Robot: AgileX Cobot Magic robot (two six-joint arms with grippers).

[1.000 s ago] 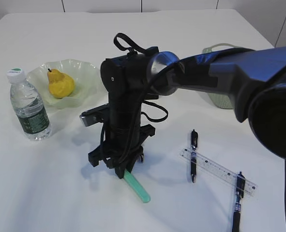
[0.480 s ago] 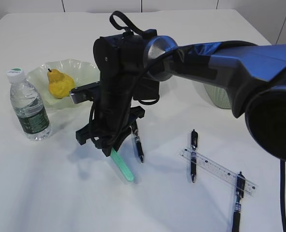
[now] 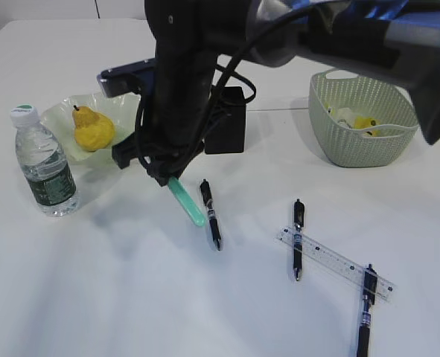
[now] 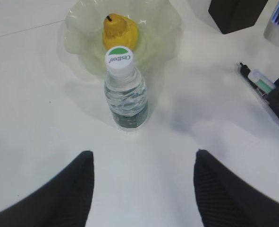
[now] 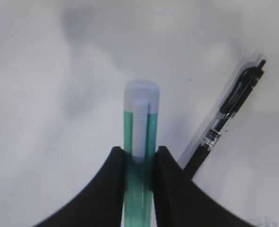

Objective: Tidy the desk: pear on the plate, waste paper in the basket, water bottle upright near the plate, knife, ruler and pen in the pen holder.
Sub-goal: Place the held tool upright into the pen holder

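Nearest me, the ruler lay flat on the tabletop across two black pens. I had the right end effector pinching a green knife, lifted clear of the surface beside a third pen. The left end effector hung spread, holding nothing, off to the side of the upright water bottle. Further back, the pear sat on the plate; the pen holder and the basket stood behind.
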